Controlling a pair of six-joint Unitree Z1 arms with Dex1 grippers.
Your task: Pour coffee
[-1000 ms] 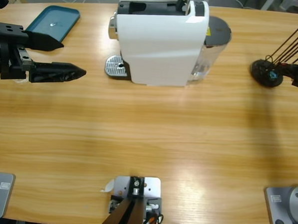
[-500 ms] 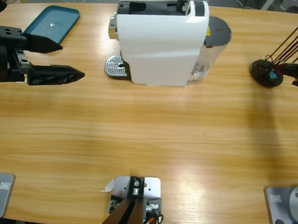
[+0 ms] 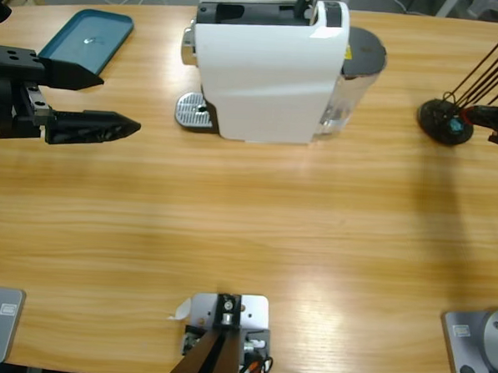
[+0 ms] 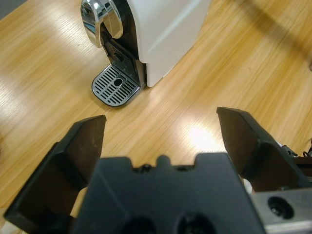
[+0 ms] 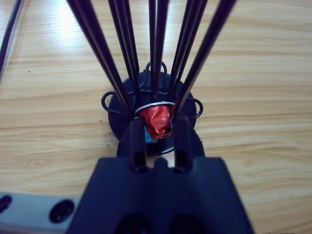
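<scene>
No coffee shows in any view. A white coffee machine [image 3: 268, 70] stands at the table's far middle, its metal drip tray [image 3: 193, 111] bare. My left gripper [image 3: 120, 103] reaches in from the left edge, open and holding nothing, a short way left of the drip tray. The left wrist view shows the left gripper [image 4: 161, 122] pointing at the machine [image 4: 161, 29] and the drip tray [image 4: 116, 86]. My right gripper [image 5: 158, 124] sits at a black wire capsule holder [image 5: 115, 119], jaws closed on a red capsule [image 5: 157, 116]. In the high view the right gripper [image 3: 490, 122] meets the holder [image 3: 443, 121] at the right edge.
A teal tray [image 3: 90, 36] lies at the far left corner, just behind my left gripper. The holder's long black rods [image 3: 489, 61] slant up toward the far right. Bare wooden tabletop [image 3: 247, 228] spans the middle and front.
My left gripper has stayed in about the same place, still open. The right gripper has not moved.
</scene>
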